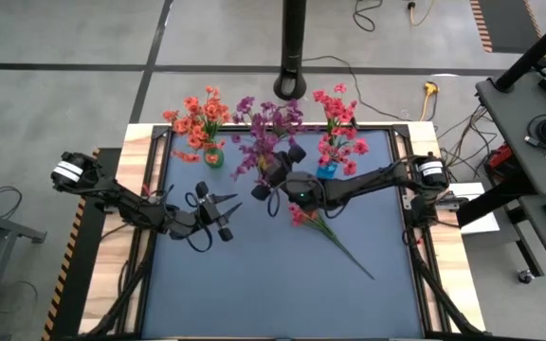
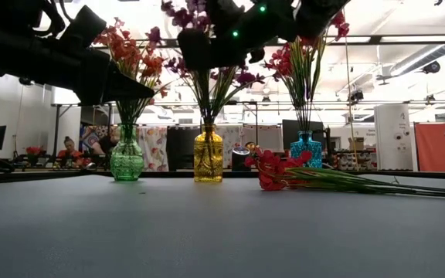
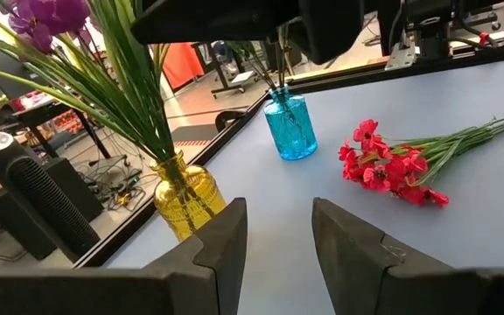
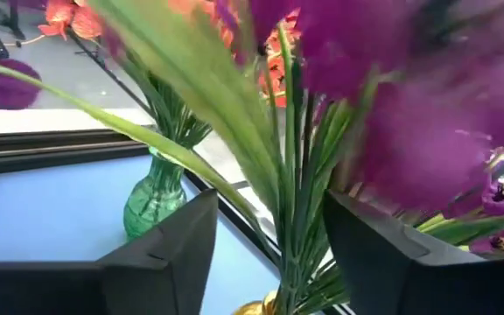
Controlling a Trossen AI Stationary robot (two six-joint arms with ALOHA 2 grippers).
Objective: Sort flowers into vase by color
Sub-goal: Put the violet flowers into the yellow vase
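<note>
1. From above: right gripper [image 1: 275, 182], fingers spread around purple stems, hovers at the yellow vase [image 1: 263, 169]; let go cleanly.
2. Table level: pink-red spray [image 2: 280, 170] lies right of that vase.
3. Left gripper [image 3: 276, 241] is released, idle.

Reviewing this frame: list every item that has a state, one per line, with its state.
green vase: upright, holds orange-red flowers
yellow vase: upright, holds purple flowers
blue vase: upright, holds pink-red flowers
loose pink-red spray: lying flat on table
left gripper: open, empty
right gripper: open around purple stems
</note>
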